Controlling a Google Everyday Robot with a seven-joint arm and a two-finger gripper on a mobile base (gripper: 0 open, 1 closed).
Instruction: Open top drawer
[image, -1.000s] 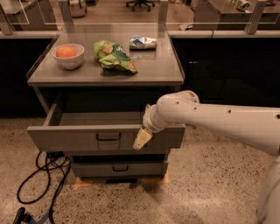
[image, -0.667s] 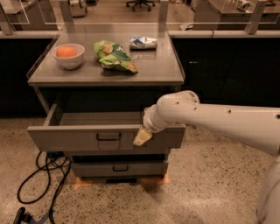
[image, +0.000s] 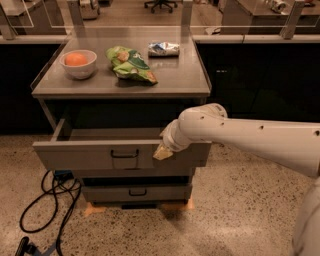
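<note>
1. Top drawer (image: 95, 156) sits centre, just under the bench (image: 175, 82) top. It's pulled well out and the grey tray interior is showing. Looks close to done.
2. Gripper (image: 163, 152) is at the drawer front's upper lip, 3 o'clock from the black handle (image: 124, 154). Touching or just off it, can't tell. Grip state, clamped or loose, can't tell either.
3. Risk: contact is off-centre, so any more pull from there could rack the drawer on its slides and jam it.
4. Risk: overpull. I can't see how much slide travel is left, and hitting the stop hard could jolt the bench and shake the bowl (image: 78, 65), green bag (image: 131, 64) and white packet (image: 163, 48).
5. Risk: lifting out carelessly could snag the lip.
6. Room: open floor (image: 240, 215) at 4–6 o'clock, clear for backing out. Arm (image: 250, 137) comes in from 3 o'clock.
7. Cable (image: 47, 181) lies at 7–8 o'clock, near the lower drawer (image: 137, 191). Keep the base away.
</note>
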